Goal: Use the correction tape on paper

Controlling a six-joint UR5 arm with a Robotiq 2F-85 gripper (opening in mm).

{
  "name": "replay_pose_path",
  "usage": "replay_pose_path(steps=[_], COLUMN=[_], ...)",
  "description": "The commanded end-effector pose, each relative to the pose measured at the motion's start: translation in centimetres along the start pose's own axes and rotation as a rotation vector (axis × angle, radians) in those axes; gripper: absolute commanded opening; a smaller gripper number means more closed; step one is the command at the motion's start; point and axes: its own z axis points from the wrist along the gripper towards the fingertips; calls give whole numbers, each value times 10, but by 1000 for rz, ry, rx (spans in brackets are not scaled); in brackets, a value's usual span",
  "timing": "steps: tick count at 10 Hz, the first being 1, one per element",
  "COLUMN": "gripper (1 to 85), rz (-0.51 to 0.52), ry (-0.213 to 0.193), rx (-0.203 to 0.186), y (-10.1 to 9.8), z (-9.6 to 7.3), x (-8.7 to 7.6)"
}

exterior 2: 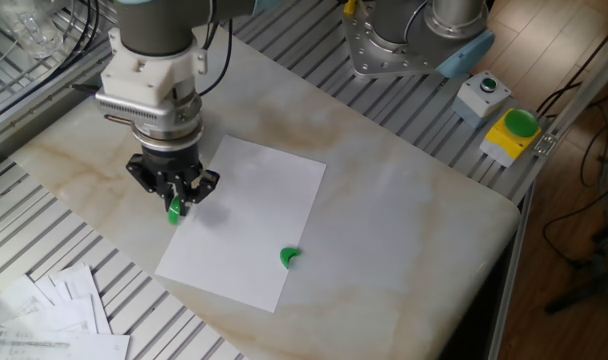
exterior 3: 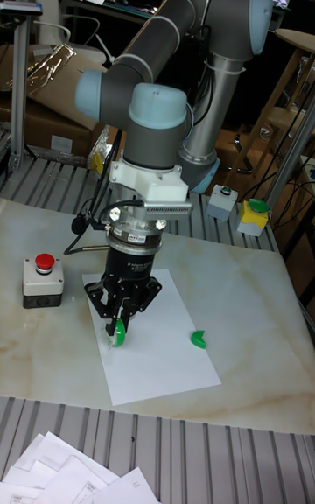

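End effector [exterior 2: 173, 196] was clamped on the correction tape [exterior 2: 173, 209], held tip-down at the paper [exterior 2: 249, 220]'s left edge, likely so the tip could drag across it (contact unclear). Green crescent [exterior 2: 289, 257] lay near the paper's lower-right.

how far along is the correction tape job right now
Done: the gripper is shut on the correction tape. In hand: bringing its tip to the paper near the left edge; whether it touches is unclear. Left: making the stroke and lifting off; whether any tape is laid cannot be seen.
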Motion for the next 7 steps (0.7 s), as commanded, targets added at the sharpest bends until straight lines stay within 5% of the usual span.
replay_pose_path(steps=[1,7], gripper=[17,17], rz=[36,51], ry=[6,14], rx=[-17,-29], y=[4,9], z=[13,14], x=[7,10])
